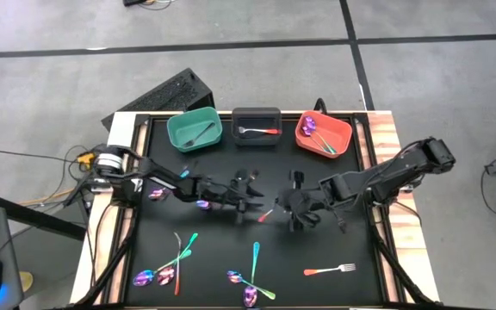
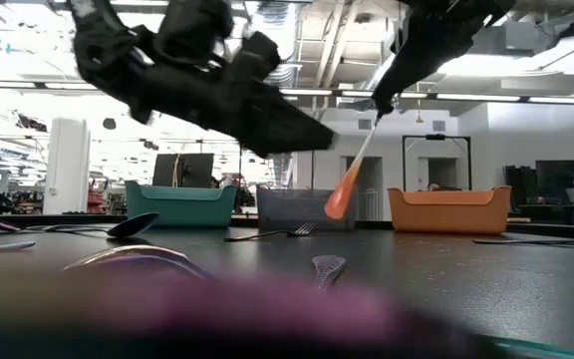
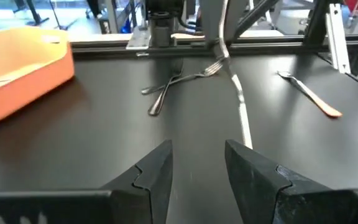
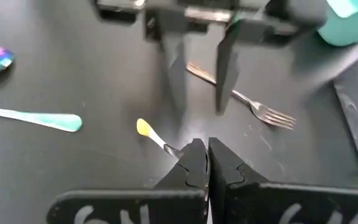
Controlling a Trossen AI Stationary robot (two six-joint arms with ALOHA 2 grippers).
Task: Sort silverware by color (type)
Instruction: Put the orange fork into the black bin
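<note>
Sorting partly done: few pieces in teal bin [image 1: 195, 131], grey bin [image 1: 257, 126], orange bin [image 1: 323, 135]. Right gripper [image 1: 275, 212] clamped on orange-handled utensil [image 2: 351, 178] mid-table. Left gripper [image 1: 252, 203] parted, empty. Several forks and spoons [image 1: 166, 274] unsorted.

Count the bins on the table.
3, in a row along the far edge: teal bin on the left, dark grey bin in the middle, orange bin on the right.

A teal bin [image 1: 195, 130], a dark grey bin [image 1: 257, 126] and an orange bin [image 1: 324, 135] line the black table's [image 1: 222, 250] far edge.
</note>
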